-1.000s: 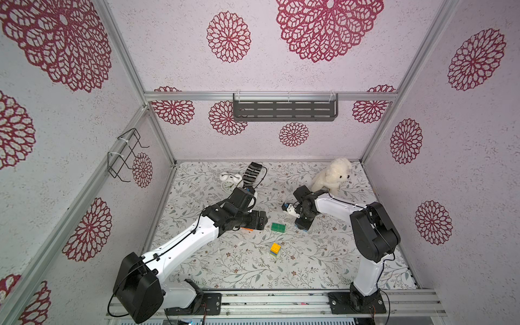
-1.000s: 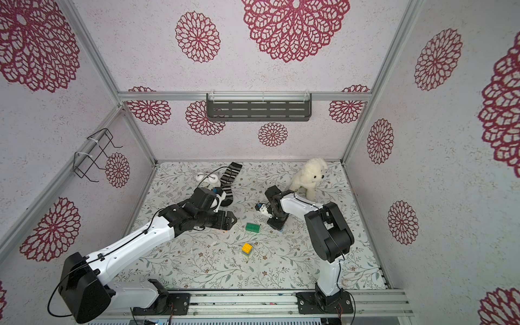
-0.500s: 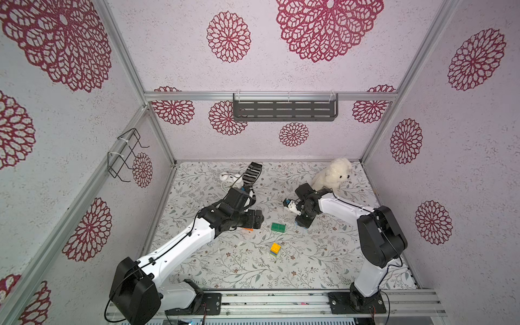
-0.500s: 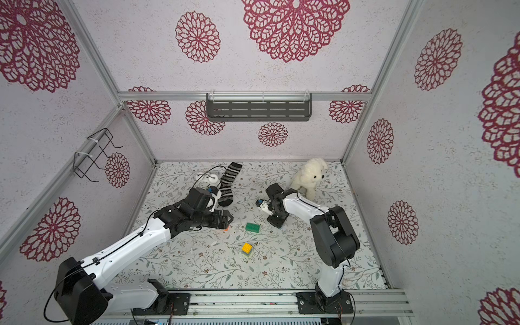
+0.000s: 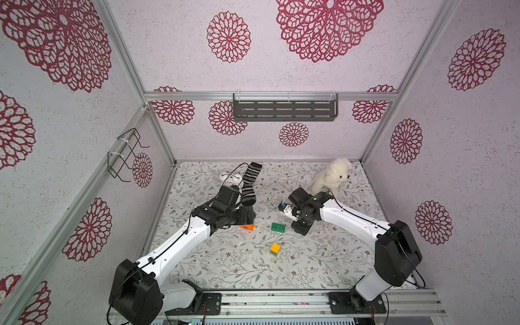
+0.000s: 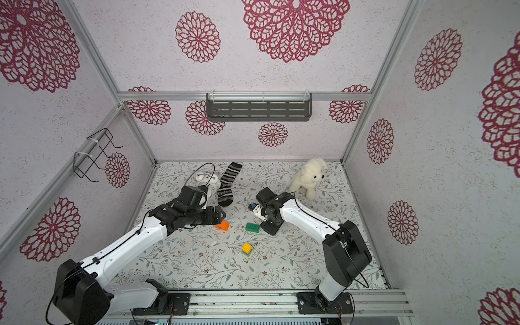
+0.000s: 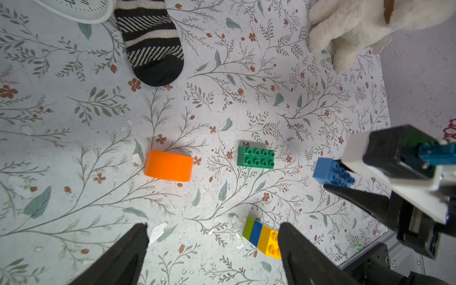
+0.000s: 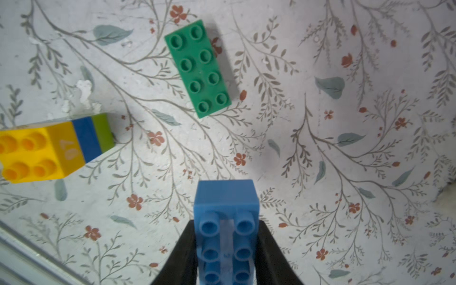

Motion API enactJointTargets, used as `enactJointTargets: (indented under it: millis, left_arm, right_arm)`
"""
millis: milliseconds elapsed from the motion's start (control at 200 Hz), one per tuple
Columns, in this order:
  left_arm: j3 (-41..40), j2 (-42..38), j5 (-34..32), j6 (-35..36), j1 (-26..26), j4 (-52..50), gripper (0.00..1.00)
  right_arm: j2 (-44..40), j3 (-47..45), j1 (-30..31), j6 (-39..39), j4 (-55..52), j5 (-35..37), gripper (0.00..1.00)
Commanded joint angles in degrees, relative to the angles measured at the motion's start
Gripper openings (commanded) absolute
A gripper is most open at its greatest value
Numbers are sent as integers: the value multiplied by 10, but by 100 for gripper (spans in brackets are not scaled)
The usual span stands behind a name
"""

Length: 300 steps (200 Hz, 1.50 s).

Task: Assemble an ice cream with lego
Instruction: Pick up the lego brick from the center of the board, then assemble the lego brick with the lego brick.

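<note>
An orange half-round brick (image 7: 169, 165) lies on the flowered mat just ahead of my left gripper (image 7: 213, 234), whose jaws stand wide open and empty. In both top views the left gripper (image 5: 249, 215) hovers right behind the orange brick (image 5: 248, 226). A dark green long brick (image 8: 198, 67) lies flat, studs up, in the middle. A joined stack of yellow, blue and lime bricks (image 5: 275, 250) stands nearer the front. My right gripper (image 8: 226, 224) is shut on a light-blue long brick (image 8: 225, 197), held above the mat just right of the green brick (image 5: 278, 227).
A striped sock (image 5: 251, 185) and a white clock (image 5: 230, 178) lie at the back left. A white plush dog (image 5: 332, 177) sits at the back right. A grey shelf (image 5: 284, 111) hangs on the back wall. A metal rail (image 5: 281, 298) runs along the front.
My left gripper has drawn back a little to the left, uncovering more of the orange brick. The right arm's elbow has swung toward the front right while its gripper stayed beside the green brick.
</note>
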Motion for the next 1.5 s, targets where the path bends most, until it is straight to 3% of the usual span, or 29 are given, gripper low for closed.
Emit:
enactJointTargets:
  millis: [0,355,590,901,1496]
  left_arm:
    - [-10,-19,6,-11,30,-2,87]
    - [-55,-72,13,-41,149,-3,87]
    - [-80,-106,22,-48,202,-3,87]
    - [-95,-108,37,-50,212,8,87]
    - [-97,-100,43,-49,215,11,87]
  right_arm:
    - [-21,38,34,63,-68,19,28]
    - [5,98,147,182,-111,43,28]
    - [63,131,190,206,-95,43,28]
    - [101,138,200,200,-75,35,28]
    - [91,97,200,203,-44,28,29]
